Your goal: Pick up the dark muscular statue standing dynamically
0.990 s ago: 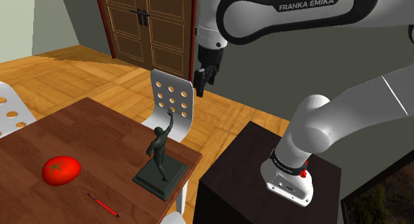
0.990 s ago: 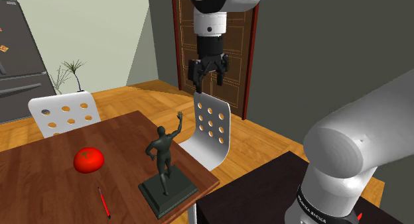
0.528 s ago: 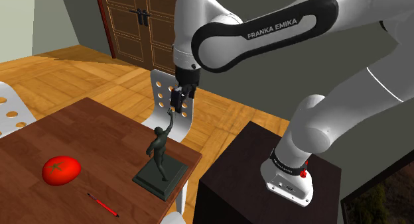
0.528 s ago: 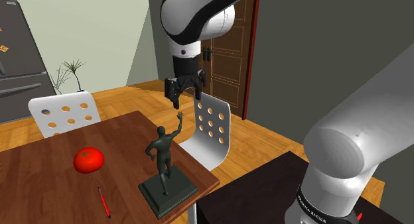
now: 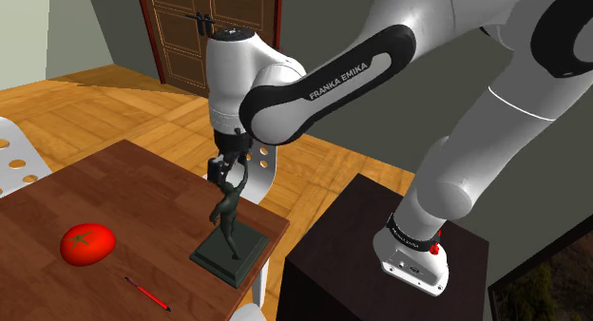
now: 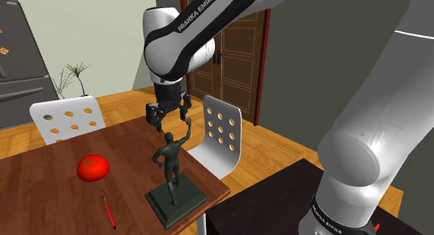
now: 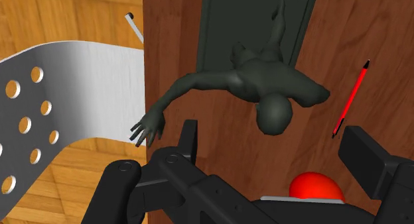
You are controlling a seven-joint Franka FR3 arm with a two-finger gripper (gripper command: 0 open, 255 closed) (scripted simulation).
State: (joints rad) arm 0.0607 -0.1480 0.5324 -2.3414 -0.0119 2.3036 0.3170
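Two black fingers of my claw stand wide apart, pointing straight down just above the head of the dark statue. It stands upright on its base near the wooden table's corner, my arm arching overhead.

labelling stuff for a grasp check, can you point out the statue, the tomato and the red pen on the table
statue (image 6: 169,157), second exterior view, on its torso
tomato (image 6: 93,167), second exterior view, middle of its red body
pen (image 5: 147,293), shoulder view, midway along its shaft
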